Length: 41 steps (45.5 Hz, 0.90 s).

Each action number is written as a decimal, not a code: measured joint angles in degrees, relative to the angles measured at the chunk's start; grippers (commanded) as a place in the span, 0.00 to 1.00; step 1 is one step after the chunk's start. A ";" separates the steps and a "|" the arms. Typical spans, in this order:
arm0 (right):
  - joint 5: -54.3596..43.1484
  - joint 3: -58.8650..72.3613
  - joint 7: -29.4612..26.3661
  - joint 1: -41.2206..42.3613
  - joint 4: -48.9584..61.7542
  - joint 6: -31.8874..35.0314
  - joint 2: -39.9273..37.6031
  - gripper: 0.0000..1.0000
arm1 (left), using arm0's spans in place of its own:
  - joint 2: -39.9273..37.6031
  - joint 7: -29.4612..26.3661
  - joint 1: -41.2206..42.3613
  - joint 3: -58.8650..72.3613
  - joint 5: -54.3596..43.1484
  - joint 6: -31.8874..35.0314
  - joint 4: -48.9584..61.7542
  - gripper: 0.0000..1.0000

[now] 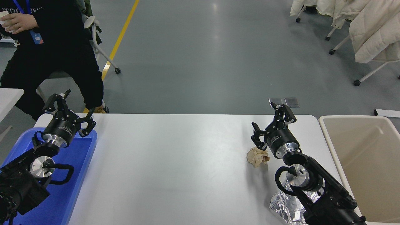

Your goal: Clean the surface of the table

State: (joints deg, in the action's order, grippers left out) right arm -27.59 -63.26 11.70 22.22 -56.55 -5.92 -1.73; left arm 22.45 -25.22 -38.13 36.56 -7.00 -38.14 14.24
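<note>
While it hovers over the crumpled paper (pixel 257 156), the right gripper (pixel 272 123) gapes wide, holding nothing

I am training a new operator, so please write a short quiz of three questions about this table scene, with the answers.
1. True or false: the right gripper is holding the crumpled brown paper ball.
2. Which piece of litter does the right arm partly cover? A) the silver foil wrapper B) the paper ball C) neither
3. Fill in: the left gripper is parked above the far end of the ____ tray.

Key
1. False. Its fingers are open and empty, just beyond the ball on the table surface.
2. A. The beige bin at the right has no visible litter in it.
3. Blue.
</note>
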 measured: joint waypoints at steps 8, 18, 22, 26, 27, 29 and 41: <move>-2.49 -0.01 0.52 0.16 0.81 0.02 0.31 1.00 | 0.00 0.00 0.00 0.00 0.00 0.00 0.00 1.00; -3.12 -0.16 0.88 0.50 1.04 -0.01 0.50 1.00 | 0.02 0.00 0.00 0.00 0.01 0.00 0.00 1.00; -2.39 -0.34 0.95 0.65 0.95 0.00 0.59 1.00 | 0.02 0.00 0.00 0.00 0.03 0.00 0.00 1.00; -1.95 -0.47 1.02 1.02 0.79 0.47 0.71 1.00 | 0.03 0.00 0.00 0.00 0.03 0.00 0.00 1.00; -1.84 -0.55 1.08 1.15 0.70 0.66 0.71 1.00 | 0.03 0.00 0.00 0.00 0.03 0.00 0.00 1.00; -1.78 -0.62 1.17 1.30 0.55 0.88 0.68 1.00 | 0.03 0.00 0.00 0.00 0.03 0.00 0.00 1.00; -1.72 -0.88 4.31 1.80 0.16 1.63 0.56 1.00 | 0.03 0.00 0.00 0.00 0.03 0.00 0.00 1.00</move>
State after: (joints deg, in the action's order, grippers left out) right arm -29.31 -64.14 16.01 24.02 -56.38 -4.29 -1.18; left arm 22.48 -25.22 -38.13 36.56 -6.98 -38.14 14.24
